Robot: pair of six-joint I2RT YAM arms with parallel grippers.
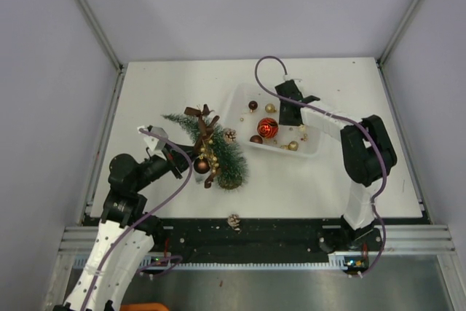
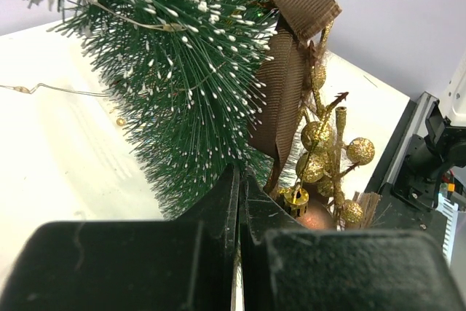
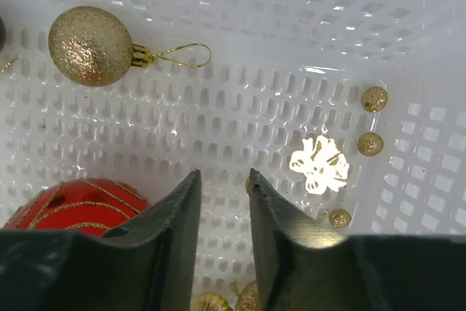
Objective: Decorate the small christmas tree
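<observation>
step: fetching ornament | right pincer (image 3: 224,198) slightly parted, empty, inside white tray (image 3: 255,71) beside red bauble (image 3: 73,207) | left pincer (image 2: 239,194) closed at small christmas tree (image 1: 222,154), just left of tray | next: centre on bauble, close

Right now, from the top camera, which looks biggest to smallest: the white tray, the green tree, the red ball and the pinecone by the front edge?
1. White perforated plastic tray.
2. Frosted green bottle-brush tree, about as long as the tray but slimmer.
3. Shiny red round bauble.
4. Small brown pinecone.
</observation>
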